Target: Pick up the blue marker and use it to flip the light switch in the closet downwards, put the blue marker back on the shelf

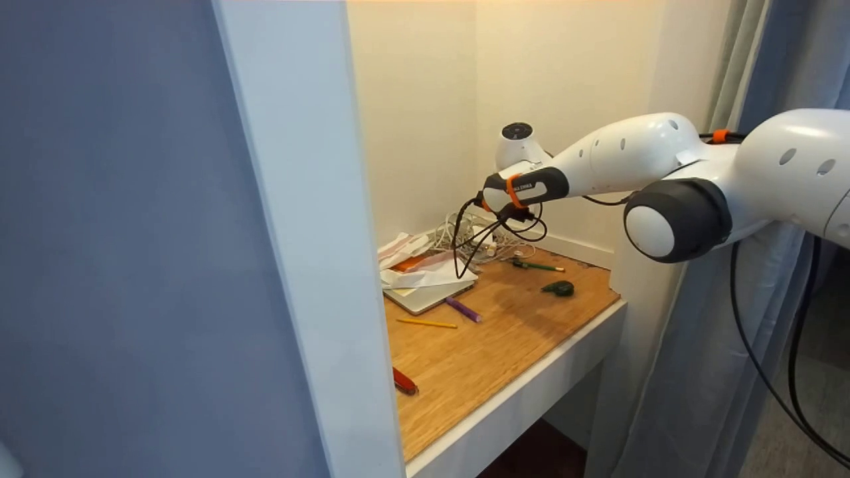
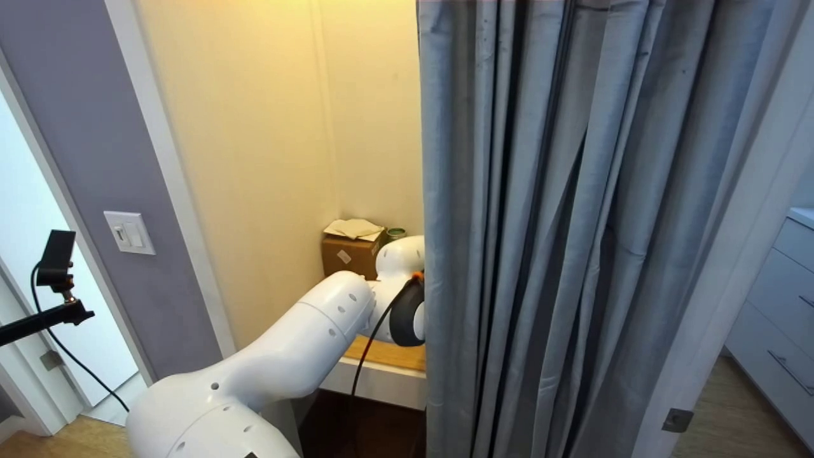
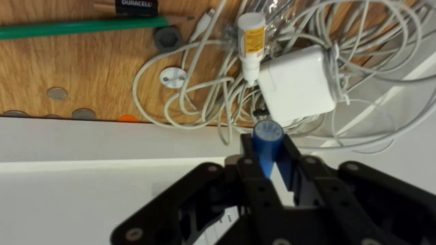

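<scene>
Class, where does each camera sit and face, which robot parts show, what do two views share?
Exterior view: outside the cream-walled closet, looking past white frame post onto tan wooden shelf; white arm shows.
Exterior view: outside, looking in past grey fabric curtain; arm shows.
Wrist view: at arm's end, facing shelf edge; black gripper holds slender blue marker.
Both exterior views share shelf and arm.
</scene>
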You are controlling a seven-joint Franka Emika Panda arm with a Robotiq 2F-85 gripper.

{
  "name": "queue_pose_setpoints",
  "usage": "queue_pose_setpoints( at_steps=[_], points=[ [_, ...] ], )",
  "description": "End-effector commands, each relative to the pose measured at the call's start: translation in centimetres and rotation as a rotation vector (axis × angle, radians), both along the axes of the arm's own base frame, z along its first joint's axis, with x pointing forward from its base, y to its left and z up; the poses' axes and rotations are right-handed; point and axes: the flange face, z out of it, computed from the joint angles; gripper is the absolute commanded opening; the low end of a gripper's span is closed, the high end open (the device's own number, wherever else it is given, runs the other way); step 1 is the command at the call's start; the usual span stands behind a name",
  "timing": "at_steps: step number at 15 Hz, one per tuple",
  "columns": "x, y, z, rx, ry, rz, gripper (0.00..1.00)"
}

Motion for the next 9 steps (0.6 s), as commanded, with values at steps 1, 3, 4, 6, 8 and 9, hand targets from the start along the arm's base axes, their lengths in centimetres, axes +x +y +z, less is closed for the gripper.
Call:
queue_pose_setpoints(
  at_steps=[1,3,4,6,8,9],
  points=[
    [-0.2,2.4,-0.1,-0.034,0.065,0.166,0.05],
    [-0.3,2.9,-0.7,-0.052,0.086,0.244,0.05],
    [-0.4,2.8,-1.0,-0.062,0.093,0.277,0.05],
    [-0.6,2.9,-1.5,-0.072,0.116,0.359,0.05],
    [-0.9,2.8,-2.4,-0.080,0.148,0.450,0.05],
    [-1.1,2.7,-2.7,-0.082,0.154,0.494,0.05]
  ],
)
